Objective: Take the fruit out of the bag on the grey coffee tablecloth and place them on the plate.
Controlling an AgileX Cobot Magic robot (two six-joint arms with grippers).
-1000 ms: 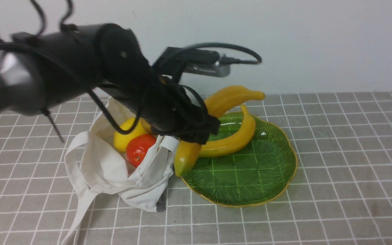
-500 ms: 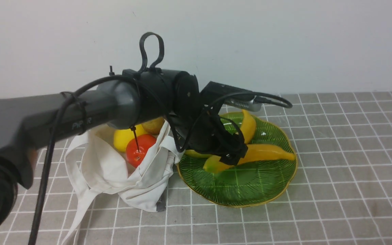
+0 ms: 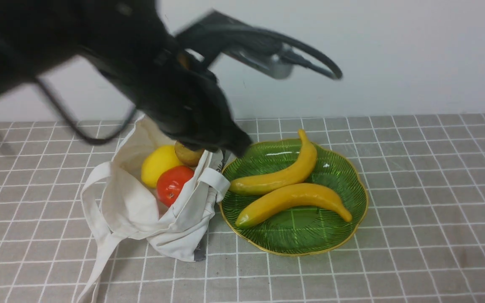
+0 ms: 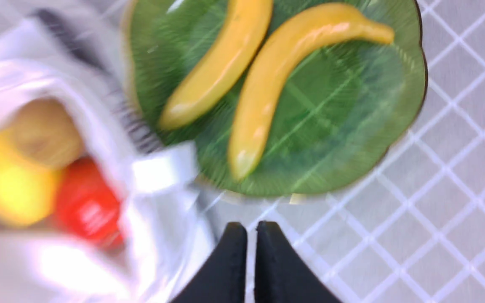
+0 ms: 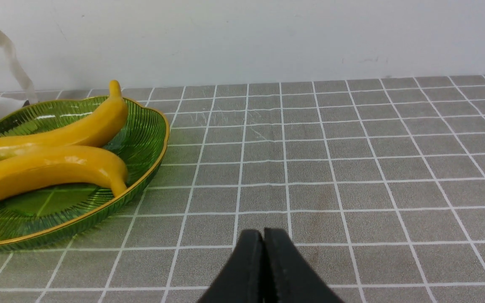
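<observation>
Two bananas flat on green glass plate [image 3: 310,242], side by side: rear banana [image 3: 280,176] curving toward wall, front banana [image 3: 293,201] w/ greenish tip toward bag. Plate on grey checked tablecloth [image 3: 415,189] over worktop, just R of off-white canvas tote bag [image 3: 133,210]; rim prob. touching bag's strap, hard to tell. In bag's open mouth: lemon [image 3: 158,164], red-orange round fruit [image 3: 173,183] in front of it, brown kiwi-like fruit [image 3: 187,155] behind, partly hidden by L arm [image 3: 162,84]. L arm blurred, high above bag & plate's rear-left edge. L jaws in wrist view: tips together, nothing held, above cloth near plate rim. R jaws closed, empty, low over bare cloth, well R of plate.
</observation>
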